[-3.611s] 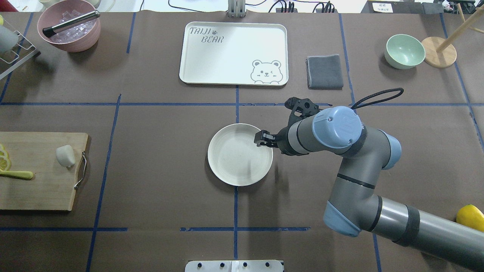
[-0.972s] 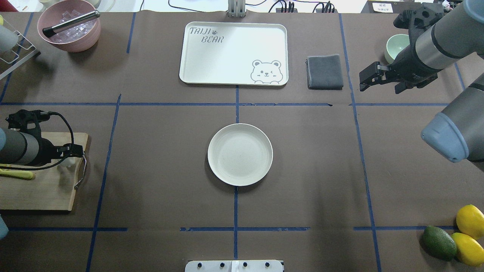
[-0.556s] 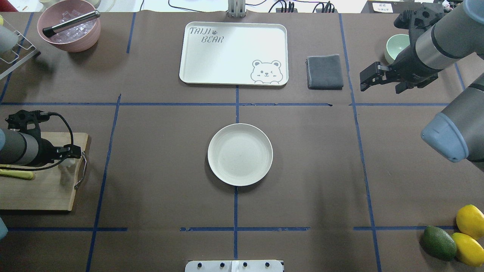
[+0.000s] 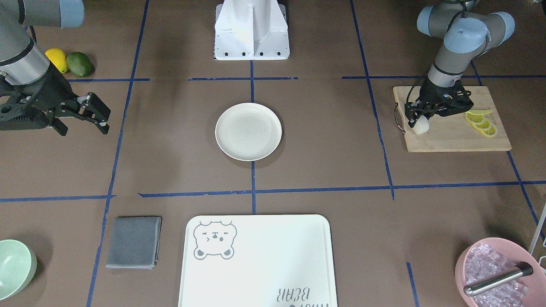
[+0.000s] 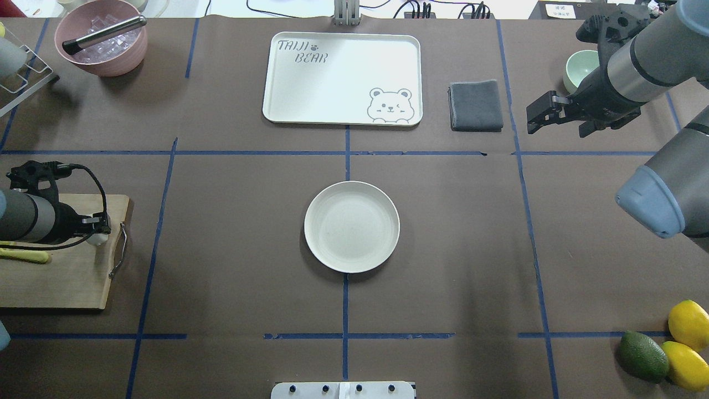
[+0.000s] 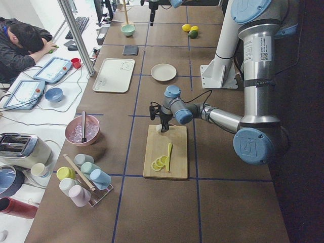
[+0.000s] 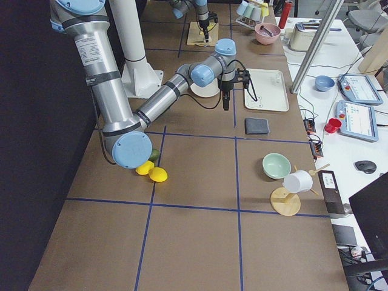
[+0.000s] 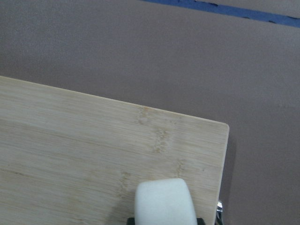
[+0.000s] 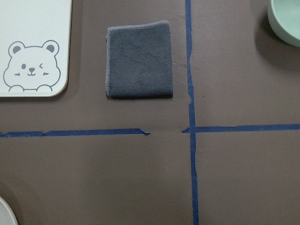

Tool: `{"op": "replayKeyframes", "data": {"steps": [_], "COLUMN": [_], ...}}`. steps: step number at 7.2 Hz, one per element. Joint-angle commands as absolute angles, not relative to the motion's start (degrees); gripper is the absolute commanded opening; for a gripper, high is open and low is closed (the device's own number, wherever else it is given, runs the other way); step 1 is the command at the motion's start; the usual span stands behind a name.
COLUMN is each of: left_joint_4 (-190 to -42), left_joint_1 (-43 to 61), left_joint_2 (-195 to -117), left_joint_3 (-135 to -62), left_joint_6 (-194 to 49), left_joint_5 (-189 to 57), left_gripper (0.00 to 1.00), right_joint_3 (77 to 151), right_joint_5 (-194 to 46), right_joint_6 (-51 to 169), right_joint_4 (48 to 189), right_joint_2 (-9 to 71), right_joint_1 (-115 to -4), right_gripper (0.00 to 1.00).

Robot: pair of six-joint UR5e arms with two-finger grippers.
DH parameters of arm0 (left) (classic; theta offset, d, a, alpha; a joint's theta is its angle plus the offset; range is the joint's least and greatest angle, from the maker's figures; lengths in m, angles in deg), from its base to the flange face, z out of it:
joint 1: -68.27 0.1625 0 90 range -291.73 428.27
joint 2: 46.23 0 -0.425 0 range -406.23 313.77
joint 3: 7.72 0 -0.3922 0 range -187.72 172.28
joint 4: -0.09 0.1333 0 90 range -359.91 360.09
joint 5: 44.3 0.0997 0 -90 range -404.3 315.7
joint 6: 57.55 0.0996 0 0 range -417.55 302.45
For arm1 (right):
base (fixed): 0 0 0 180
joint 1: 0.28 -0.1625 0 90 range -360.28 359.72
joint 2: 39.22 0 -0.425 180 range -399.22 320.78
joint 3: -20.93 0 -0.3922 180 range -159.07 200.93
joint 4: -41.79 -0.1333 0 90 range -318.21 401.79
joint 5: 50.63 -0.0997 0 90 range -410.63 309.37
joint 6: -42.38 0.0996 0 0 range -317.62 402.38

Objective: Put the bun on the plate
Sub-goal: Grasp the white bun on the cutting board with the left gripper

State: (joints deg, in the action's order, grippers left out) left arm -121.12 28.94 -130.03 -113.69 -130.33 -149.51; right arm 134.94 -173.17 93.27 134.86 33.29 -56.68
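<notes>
Bun [image 4: 421, 128]: on board [image 4: 452, 138], well apart from plate [image 4: 248, 131].
Left end effector [image 4: 419, 121]: closed around bun.
Right end effector [image 5: 530, 120]: wide, empty.

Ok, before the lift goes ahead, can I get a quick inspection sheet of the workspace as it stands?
Surface: brown table cover with a blue tape grid; no spills seen.
Job's things: bun on the cutting board, at the end nearer the plate; plate central, empty.
Clutter: bear tray, grey cloth, green bowl, pink bowl of ice, lemon slices, lemons, avocado; nothing seen between board and plate.
Grippers: left gripper shut on the bun; right gripper open, empty, above the table beside the cloth.
Cables: black cable loops off the left wrist over the board.
Surroundings: person leaning on the side desk.
</notes>
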Motion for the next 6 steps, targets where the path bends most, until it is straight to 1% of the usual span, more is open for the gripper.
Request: {"op": "replayKeyframes", "data": {"steps": [1,3,5,6], "left_joint_4": [-121.0,-119.8,-109.0,-101.8], "left_joint_1": [28.8,28.1,28.4,28.3], "left_joint_2": [-130.0,-129.8,-132.4,-138.7], "left_joint_3": [-114.1,-116.5,-122.6,-124.2], "left_joint_6": [-130.3,-129.8,-129.5,-129.5], "left_joint_5": [-149.5,-149.6,-149.7,-149.6], "left_gripper": [0.34,0.33,0.33,0.33], "right_joint_3": [134.9,134.9,135.0,135.1], "right_joint_5": [-173.2,-173.4,-173.9,-173.9], "right_joint_6": [93.3,93.2,93.2,93.0], "right_joint_4": [134.9,134.9,134.9,134.9], "right_joint_2": [33.3,33.4,33.5,34.2], "right_joint_1": [-56.7,-56.8,-57.1,-57.4], "right_gripper": [1.0,1.0,1.0,1.0]}}
